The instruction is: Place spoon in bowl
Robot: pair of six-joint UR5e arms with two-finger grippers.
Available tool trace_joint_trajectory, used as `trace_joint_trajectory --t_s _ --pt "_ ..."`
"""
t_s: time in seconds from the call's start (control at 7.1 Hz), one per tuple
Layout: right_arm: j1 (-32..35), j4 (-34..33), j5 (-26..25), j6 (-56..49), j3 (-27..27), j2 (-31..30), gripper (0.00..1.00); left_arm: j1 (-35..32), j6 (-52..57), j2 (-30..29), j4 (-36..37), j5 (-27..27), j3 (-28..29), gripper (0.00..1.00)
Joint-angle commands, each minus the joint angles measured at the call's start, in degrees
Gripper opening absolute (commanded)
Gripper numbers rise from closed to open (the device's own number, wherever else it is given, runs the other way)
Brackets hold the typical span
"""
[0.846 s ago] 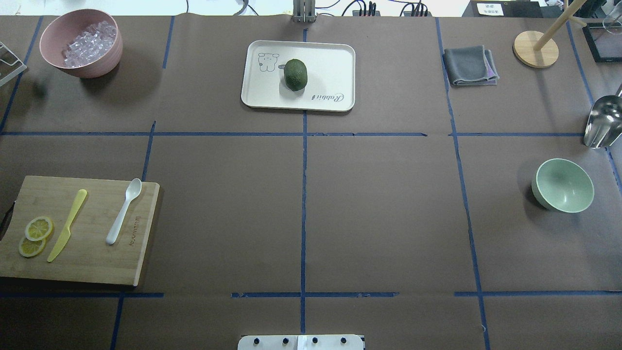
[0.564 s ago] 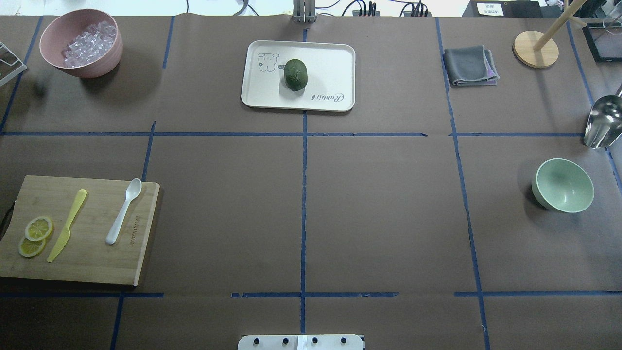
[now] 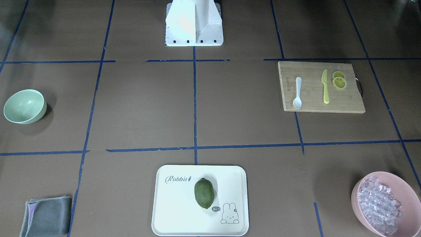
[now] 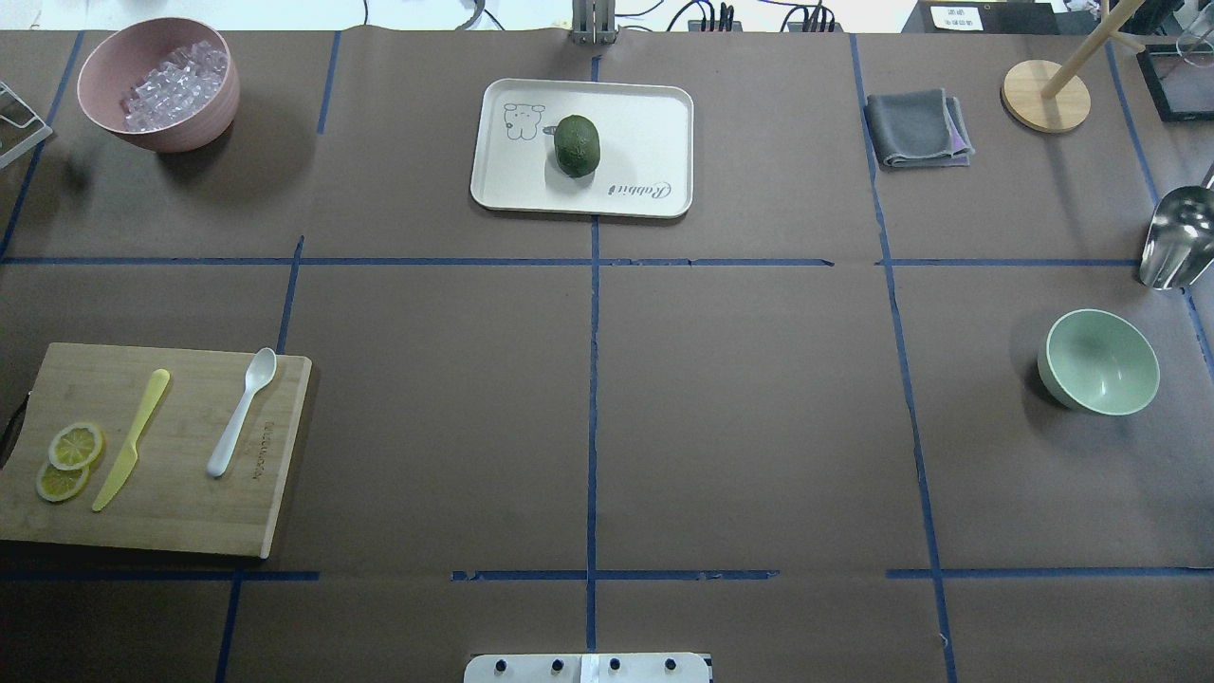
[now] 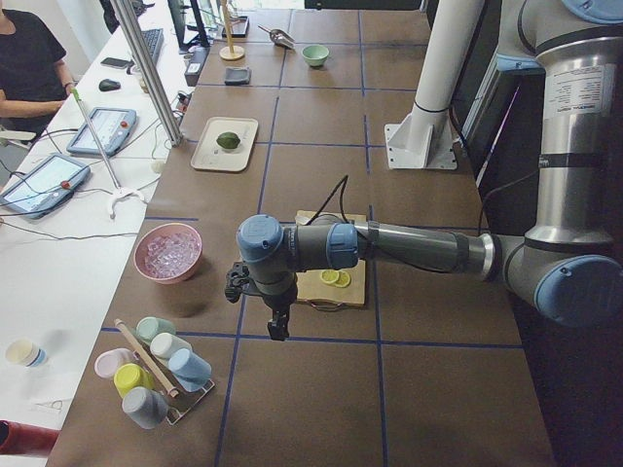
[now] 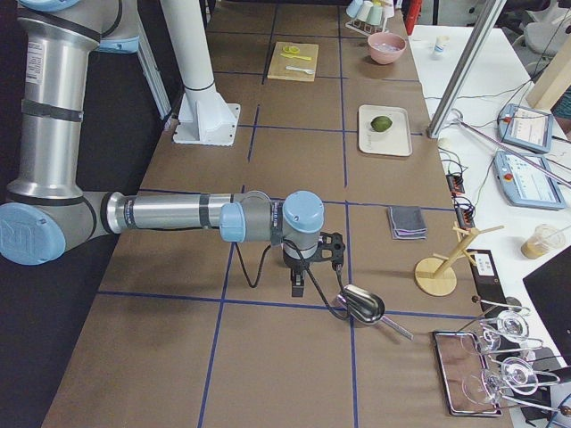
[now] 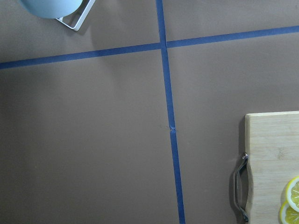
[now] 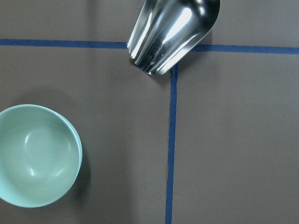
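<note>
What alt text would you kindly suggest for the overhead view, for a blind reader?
A white spoon lies on a cutting board at the table's left, beside a yellow knife and lemon slices; an empty green bowl sits far right. Beyond are a pink bowl of clear cubes and a tray holding a green fruit.

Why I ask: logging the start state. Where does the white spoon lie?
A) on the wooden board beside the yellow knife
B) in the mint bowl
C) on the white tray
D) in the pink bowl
A: the spoon lies on the wooden board next to the yellow knife, and the mint bowl is empty.
</note>
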Motion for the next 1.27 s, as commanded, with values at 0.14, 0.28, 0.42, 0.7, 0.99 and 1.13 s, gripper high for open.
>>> trace_joint_trajectory --t_s 0.14,0.28,0.42,0.7,0.99,1.13 --pt "-1.0 0.2 -0.2 -0.6 0.1 0.1 0.99 0.2 0.2 0.1 -0.3 0.0 0.0 1.0" --pt "-1.6 0.1 0.4 0.4 0.1 0.1 0.99 0.2 0.5 0.4 -0.3 0.0 0.0 1.0" --pt "-5.5 0.2 1.3 2.5 0.1 0.2 0.99 0.3 0.1 0.4 -0.3 0.0 0.0 1.0" --pt "-10.4 10.2 0.9 10.3 -3.8 0.6 1.0 0.3 0.1 0.4 -0.3 -0.1 -0.5 1.0" --pt "-16.6 20.6 -1.5 22.6 -6.9 0.6 0.94 0.2 0.0 0.6 -0.2 -0.1 -2.3 1.0" --pt "-18.5 23.3 -2.4 24.3 -7.1 0.4 0.94 0.3 0.0 0.6 -0.2 -0.1 -2.2 1.0"
